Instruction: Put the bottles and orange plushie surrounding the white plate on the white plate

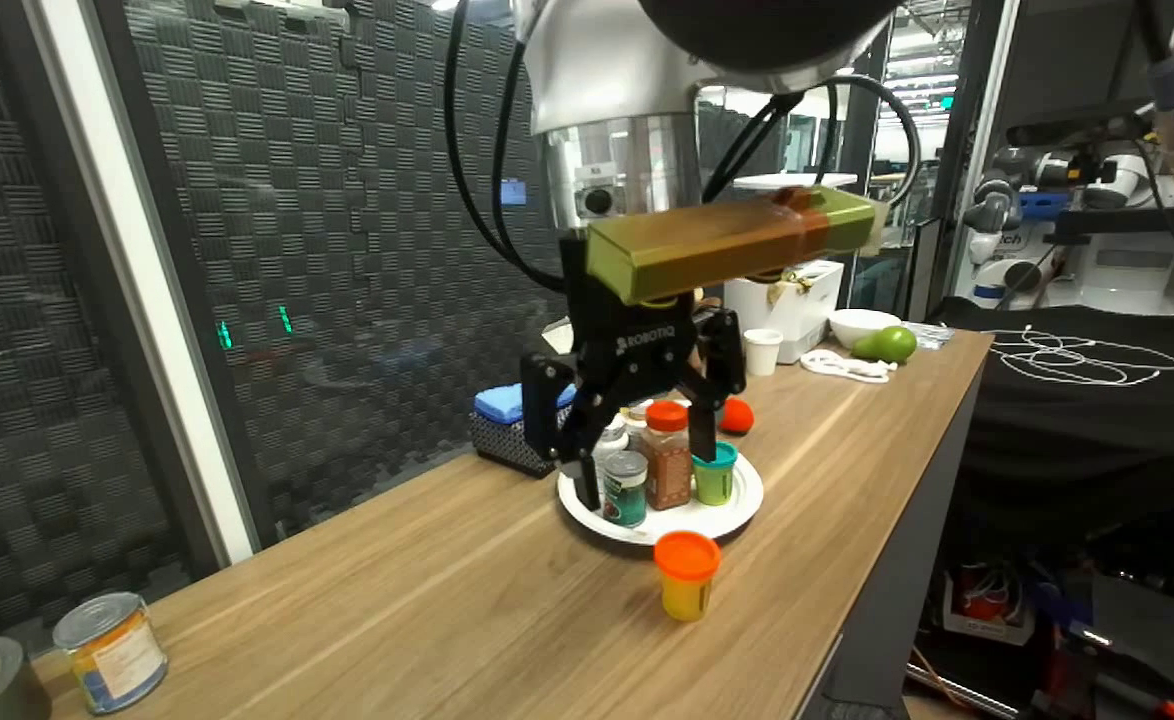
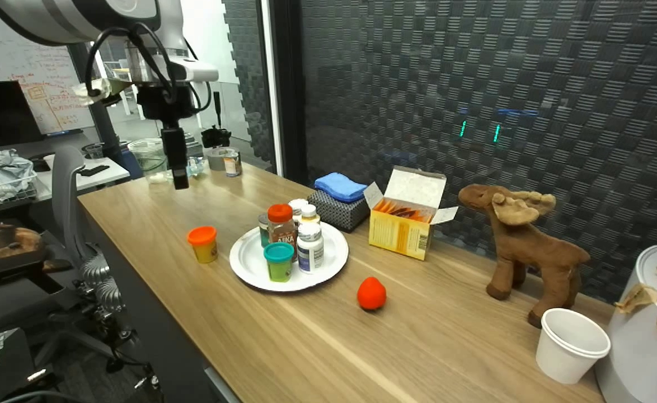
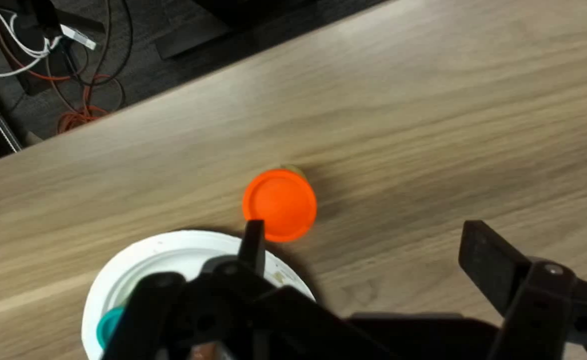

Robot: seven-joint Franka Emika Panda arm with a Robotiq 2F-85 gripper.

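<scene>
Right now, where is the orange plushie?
In an exterior view, the orange plushie sits on the table, apart from the white plate and to its right, nearer the camera than the yellow box.

- White plate [image 2: 334, 257]: plain white.
- Small jar [image 2: 202, 246]: yellow body, bright orange lid.
- Other jar [image 2: 279, 266]: green body, teal lid.
- Tall bottle [image 2: 281, 228]: red-orange cap, reddish-brown body, pale lettering.
- White-capped bottles [image 2: 310, 246]: one of them white, blue-purple on its label.
- Can [image 1: 626, 492]: green label, silver lid.
- Orange plushie [image 2: 371, 294]: solid red-orange, to my eye.
- Claw [image 3: 365, 237]: black.
- Table [image 2: 328, 347]: light brown, wood-grained, paler streaks.
- Plush moose [image 2: 535, 246]: brown, tan antlers.
- Open carton [image 2: 398, 235]: yellow, white inside flap, orange packets [image 2: 400, 211].
- Cloth [image 2: 339, 186]: plain blue.
- Squat box [image 2: 334, 211]: dark, fine pale mesh pattern.
- Wall panels [image 2: 502, 67]: dark grey basket-weave.
</scene>
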